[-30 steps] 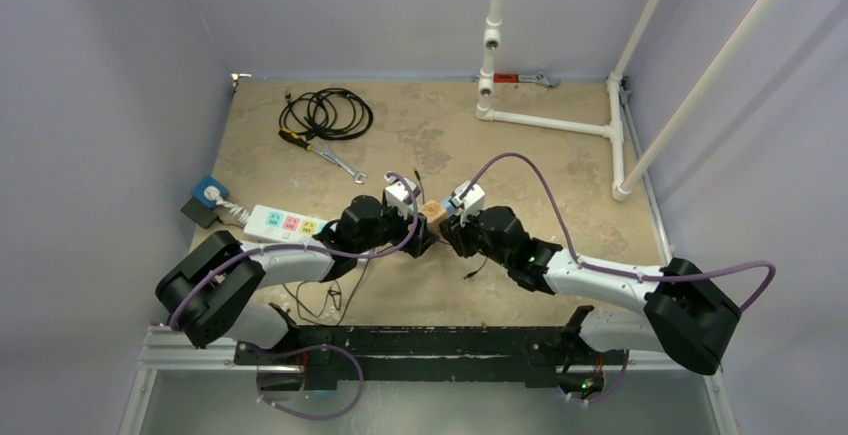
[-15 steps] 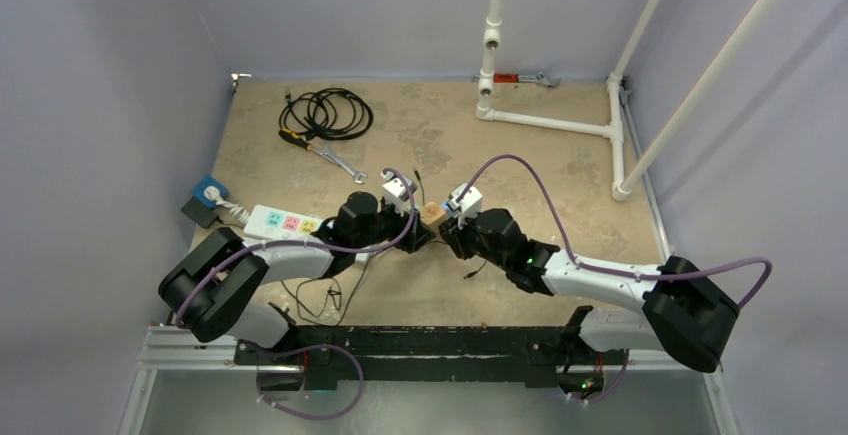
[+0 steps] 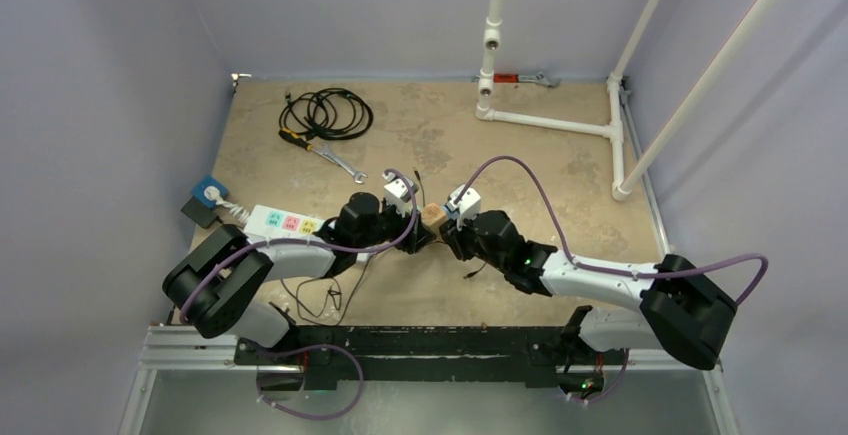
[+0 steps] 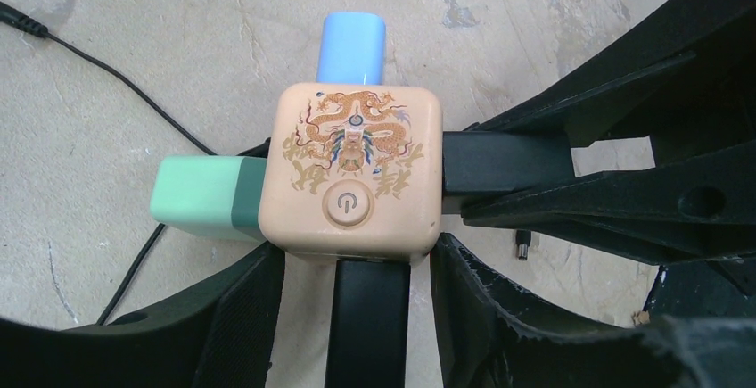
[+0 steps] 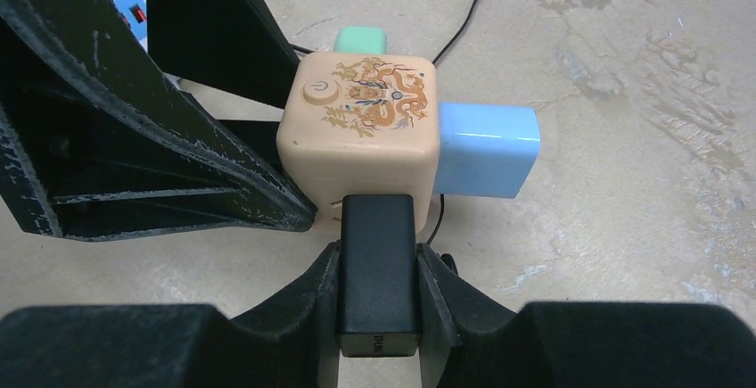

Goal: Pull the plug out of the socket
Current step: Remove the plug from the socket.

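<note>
A peach socket cube (image 3: 432,214) with a dragon print is held above the table between both grippers; it shows in the left wrist view (image 4: 352,169) and the right wrist view (image 5: 361,134). It carries a blue plug (image 5: 486,149), a green plug (image 4: 201,196) and two black plugs. My right gripper (image 5: 378,263) is shut on one black plug (image 5: 378,281), which still sits in the cube. My left gripper (image 4: 357,263) straddles the other black plug (image 4: 373,317) with gaps, its fingertips (image 4: 468,272) against the cube's near corners.
A white power strip (image 3: 285,223) lies left of the left arm, with a blue plug block (image 3: 208,193) beyond it. A coiled black cable (image 3: 325,112) and a wrench (image 3: 335,158) lie at the back left. White pipes (image 3: 550,120) stand at the back right. A thin cable (image 4: 116,85) trails by the cube.
The left wrist has stayed in place around the cube. The right gripper keeps its hold on the black plug; the cube has not visibly moved.
</note>
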